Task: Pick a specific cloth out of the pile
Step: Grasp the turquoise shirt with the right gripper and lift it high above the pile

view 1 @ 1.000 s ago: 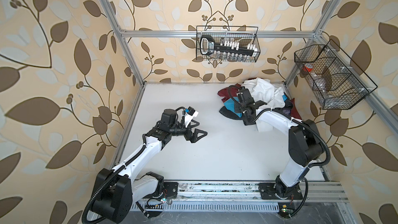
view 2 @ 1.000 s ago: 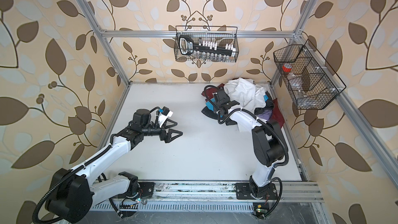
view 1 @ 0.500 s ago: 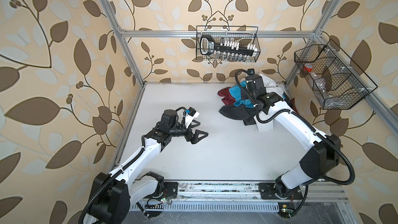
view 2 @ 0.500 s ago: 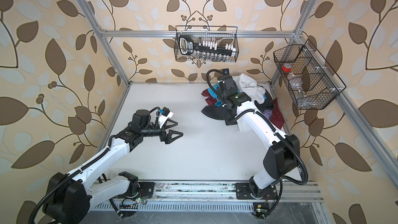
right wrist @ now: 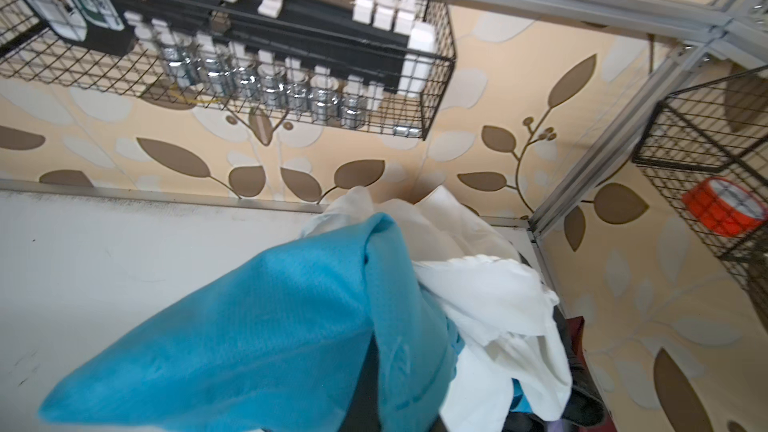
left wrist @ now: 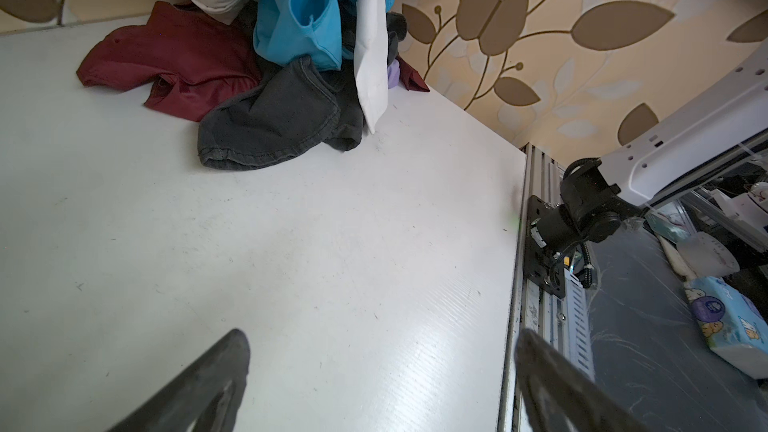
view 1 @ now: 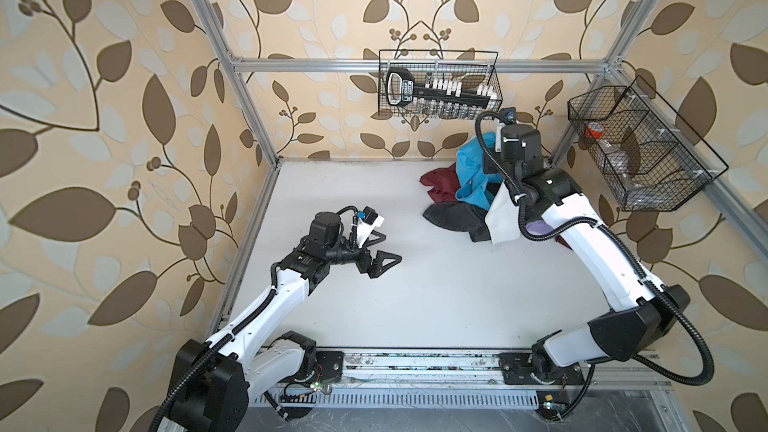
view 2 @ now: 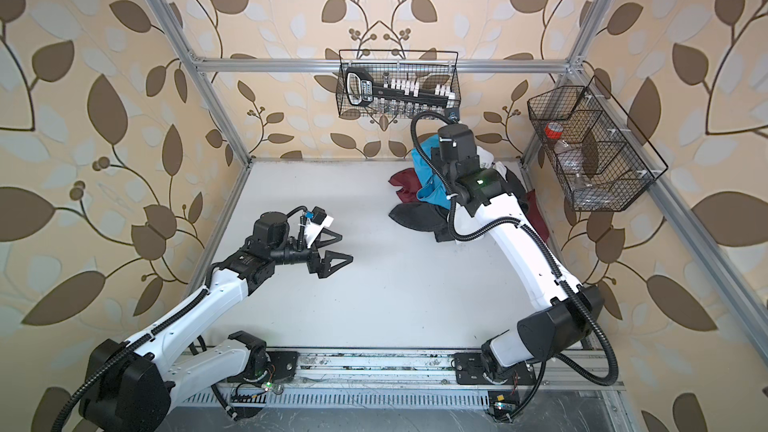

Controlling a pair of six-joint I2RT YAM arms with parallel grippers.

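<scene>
The turquoise cloth [view 1: 469,176] hangs lifted above the pile [view 1: 453,218] at the back right of the table, with its lower end still among the garments. My right gripper [view 1: 492,151] is raised near the back wall and shut on the cloth's top; fabric [right wrist: 257,326] covers its fingers in the right wrist view. A white cloth [left wrist: 372,56] hangs alongside the turquoise cloth [left wrist: 299,14]. Maroon [left wrist: 174,64] and dark grey [left wrist: 270,126] garments lie flat on the table. My left gripper [view 1: 390,249] hovers open and holds nothing over the mid-left table, well apart from the pile.
A wire basket [view 1: 438,85] holding a socket set hangs on the back wall just above the raised right wrist. A second wire basket [view 1: 640,151] with a red tape roll hangs on the right wall. Aluminium frame posts stand at the back corners. The arms' base rail [view 1: 415,361] runs along the front.
My right arm has risen from the pile toward the back wall, pulling the turquoise cloth up with it; a white cloth has come up alongside. The left arm has stayed put.
</scene>
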